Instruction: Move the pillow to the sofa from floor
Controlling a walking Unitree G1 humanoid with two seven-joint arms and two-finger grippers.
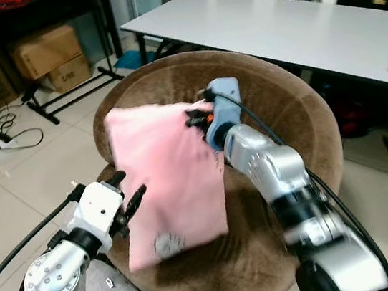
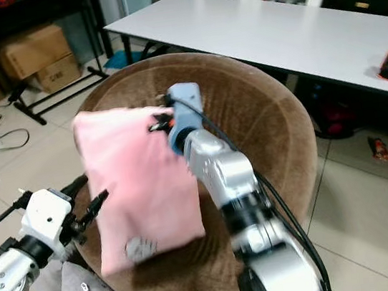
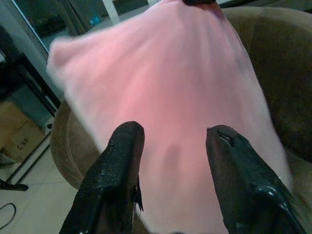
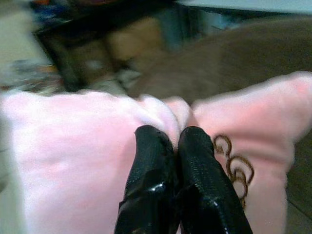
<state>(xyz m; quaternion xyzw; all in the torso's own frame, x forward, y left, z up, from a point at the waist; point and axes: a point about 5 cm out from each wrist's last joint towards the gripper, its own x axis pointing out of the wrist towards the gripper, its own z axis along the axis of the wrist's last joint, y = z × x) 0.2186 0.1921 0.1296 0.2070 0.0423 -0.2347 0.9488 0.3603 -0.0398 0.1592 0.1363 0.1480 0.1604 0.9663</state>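
One soft pink pillow [image 1: 167, 185] hung over the round brown plush sofa [image 1: 287, 111]. Your right hand [image 4: 176, 141] pinched its top edge, fingers closed; your left hand [image 3: 170, 146] stood open just beside its lower face.

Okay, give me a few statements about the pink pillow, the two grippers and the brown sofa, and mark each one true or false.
1. The right gripper is pinching the pink pillow at its top edge. True.
2. The left gripper is clamped shut on the pillow. False: its fingers are spread open beside the pillow.
3. The pillow lies flat on the floor. False: it hangs above the round brown sofa.
4. A white table stands behind the sofa. True.
5. Cardboard boxes sit on the sofa. False: they sit under a dark rack.
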